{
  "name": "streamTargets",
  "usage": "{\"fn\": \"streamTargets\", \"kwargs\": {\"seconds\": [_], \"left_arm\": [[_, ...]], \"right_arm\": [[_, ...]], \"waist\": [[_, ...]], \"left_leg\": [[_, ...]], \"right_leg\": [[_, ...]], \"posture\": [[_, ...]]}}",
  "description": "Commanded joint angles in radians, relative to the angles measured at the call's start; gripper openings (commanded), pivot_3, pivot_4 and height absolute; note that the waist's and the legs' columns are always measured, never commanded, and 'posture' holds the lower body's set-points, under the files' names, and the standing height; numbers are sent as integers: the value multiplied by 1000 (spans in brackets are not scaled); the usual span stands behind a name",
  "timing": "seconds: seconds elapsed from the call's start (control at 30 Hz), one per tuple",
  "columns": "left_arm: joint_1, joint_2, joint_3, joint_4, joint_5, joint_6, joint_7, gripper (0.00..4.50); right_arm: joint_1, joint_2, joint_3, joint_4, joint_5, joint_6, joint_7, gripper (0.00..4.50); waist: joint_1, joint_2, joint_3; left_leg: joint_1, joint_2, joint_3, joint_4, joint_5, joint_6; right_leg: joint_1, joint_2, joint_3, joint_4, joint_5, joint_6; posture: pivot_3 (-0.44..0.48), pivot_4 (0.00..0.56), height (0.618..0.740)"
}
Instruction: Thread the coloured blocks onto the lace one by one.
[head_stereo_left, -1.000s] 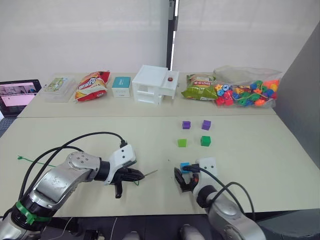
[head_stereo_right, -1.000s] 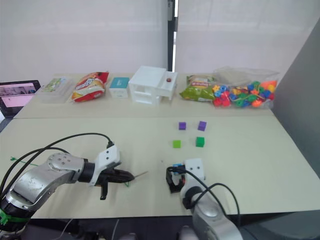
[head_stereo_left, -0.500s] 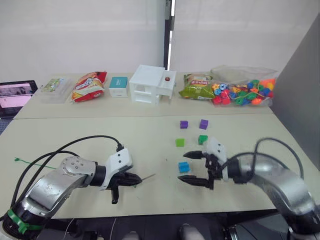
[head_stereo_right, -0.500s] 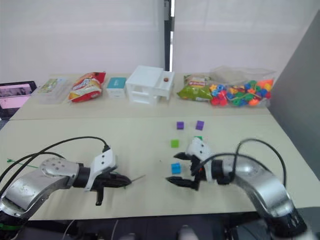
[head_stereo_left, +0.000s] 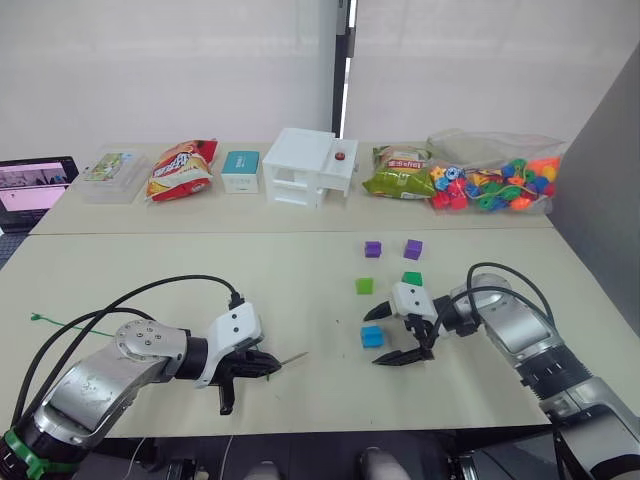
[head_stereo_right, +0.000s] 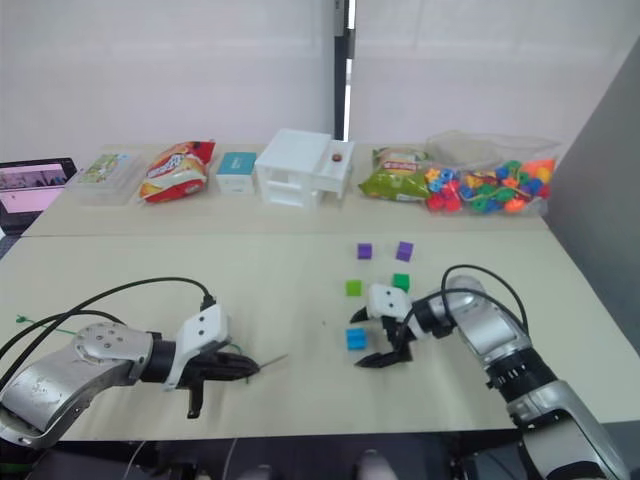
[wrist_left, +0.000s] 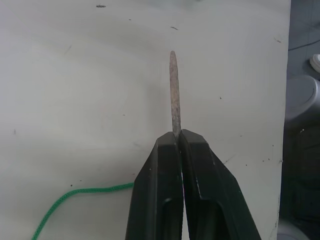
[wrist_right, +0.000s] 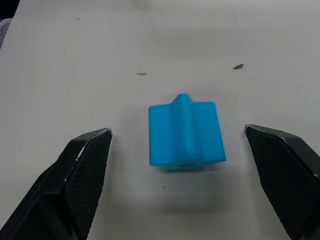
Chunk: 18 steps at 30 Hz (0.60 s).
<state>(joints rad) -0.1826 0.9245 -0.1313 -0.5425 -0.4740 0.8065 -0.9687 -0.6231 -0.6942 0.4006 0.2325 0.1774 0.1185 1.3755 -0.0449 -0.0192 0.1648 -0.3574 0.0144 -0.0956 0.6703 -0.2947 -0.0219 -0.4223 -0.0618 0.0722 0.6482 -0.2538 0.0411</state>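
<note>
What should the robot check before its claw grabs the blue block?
1. Right claw open wide: ok.
2. Blue block lies between its two fingers: ok.
3. Fingers apart from the block on both sides: ok.
4. Left claw shut on the lace, grey tip sticking out ahead: ok.
5. Block's hole faces the tip: cannot tell.
6. Other blocks, like the light green one, sit away from the claw: ok.

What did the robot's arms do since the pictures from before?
The right gripper swung out from close to the robot to come at the blue block from the right, fingers open either side of it, not yet touching. The left gripper stayed shut on the lace, grey tip pointing toward the blue block. The blue block and the other four blocks lie where they were.
</note>
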Motion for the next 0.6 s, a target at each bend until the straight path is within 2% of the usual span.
{"fn": "streamTargets", "kwargs": {"seconds": [0.03,0.07,0.1,0.23,0.37,0.4,0.5,0.6], "left_arm": [[2,-2,29,-33,-8,-20,8,0],[1,-3,28,-32,-8,-20,9,0],[-3,-5,27,-30,-8,-20,10,0],[-22,-15,11,-20,-2,-23,9,0],[-60,-26,-14,-1,7,-31,-5,0],[-75,-30,-22,3,7,-30,-8,0],[-112,-41,-47,15,9,-29,-18,0],[-163,-56,-100,38,30,-34,-35,0]], "right_arm": [[-18,11,-38,-14,3,-15,12,4467],[-15,14,-39,-18,3,-14,13,4467],[-11,17,-39,-20,-1,-14,12,4229],[4,23,-38,-5,-27,-29,3,2993],[17,28,-43,-10,-32,-18,-2,1563],[24,30,-44,-14,-33,-15,-6,1383],[44,44,-52,-46,-27,9,-23,1365],[71,68,-52,-166,-5,120,-58,1365]], "waist": [[1,0,0],[1,0,0],[1,0,0],[2,0,0],[2,0,0],[2,0,0],[2,0,0],[0,0,0]], "left_leg": [[0,0,0,0,0,0],[1,0,0,0,0,0],[1,0,0,0,0,0],[1,0,0,0,0,0],[1,0,0,0,0,0],[1,0,0,0,0,0],[1,0,0,1,0,0],[1,0,0,1,0,0]], "right_leg": [[0,0,0,0,0,0],[0,0,0,0,0,0],[0,0,0,0,0,0],[1,0,0,1,0,0],[1,0,0,1,0,0],[1,0,0,1,0,0],[1,0,0,1,0,0],[1,0,0,2,0,0]], "posture": [[0,150,740],[0,150,740],[0,150,740],[0,150,740],[0,150,740],[0,150,740],[0,150,740],[0,150,740]]}}
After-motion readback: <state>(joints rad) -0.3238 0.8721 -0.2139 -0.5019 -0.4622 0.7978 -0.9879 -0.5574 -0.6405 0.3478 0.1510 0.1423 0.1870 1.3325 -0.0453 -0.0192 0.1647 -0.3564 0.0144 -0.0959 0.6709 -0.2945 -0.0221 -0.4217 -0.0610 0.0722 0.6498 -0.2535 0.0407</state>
